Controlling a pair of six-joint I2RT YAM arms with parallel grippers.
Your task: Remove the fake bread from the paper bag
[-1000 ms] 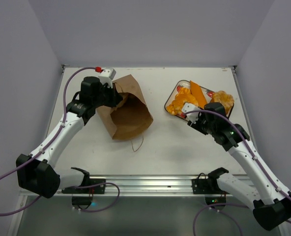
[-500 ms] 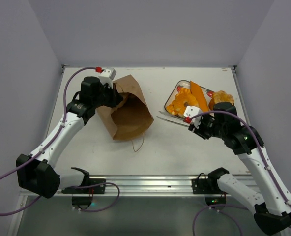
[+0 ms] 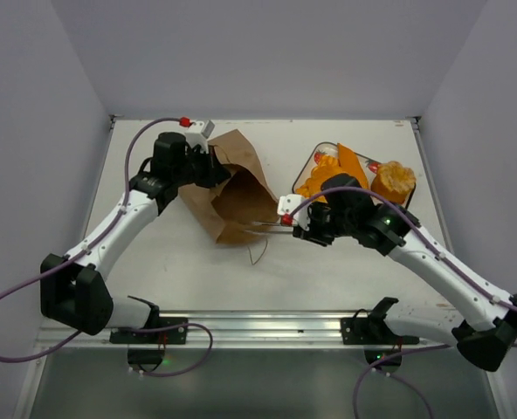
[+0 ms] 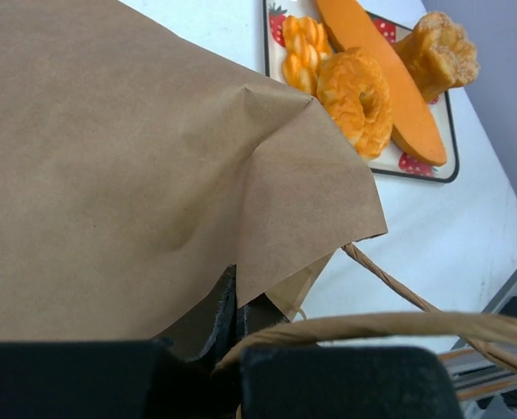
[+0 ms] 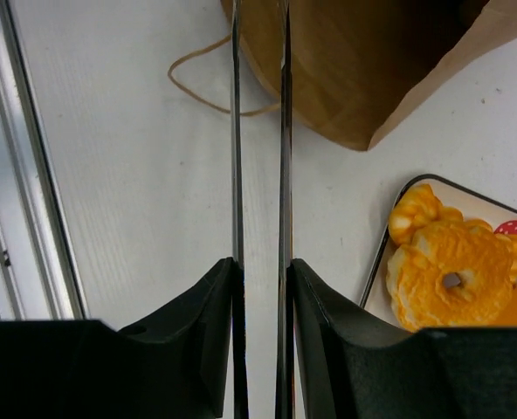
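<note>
The paper bag (image 3: 241,188) is lying on its side on the table (image 3: 328,271). Its upper edge is being pinched by the left gripper (image 4: 237,304), whose jaws are closed on the brown paper. From the left wrist camera, the paper is filling the view above and to the left of those jaws, and a string handle (image 4: 398,325) is draped across just in front of them.

A pair of metal tongs (image 5: 236,131) is being held by the right gripper (image 5: 260,262). Its jaws are pressed against the outsides of the two thin blades, which are kept slightly apart. The blades are extending straight ahead of the jaws, and their tips are showing against the brown paper at the mouth of the bag. Whether anything is being held between the tips cannot be told.

The fake bread (image 4: 356,96) is being shown on a strawberry-print tray (image 4: 414,166), off to the right of the right jaws and a little apart from the bag. The ring-shaped loaf is lying beside the long baguette (image 4: 372,65), with a small braided piece (image 4: 298,57) touching the ring. A knobbly piece (image 4: 437,52) is sitting at the tray's far corner; whether it is on the tray or just beside it cannot be told.
</note>
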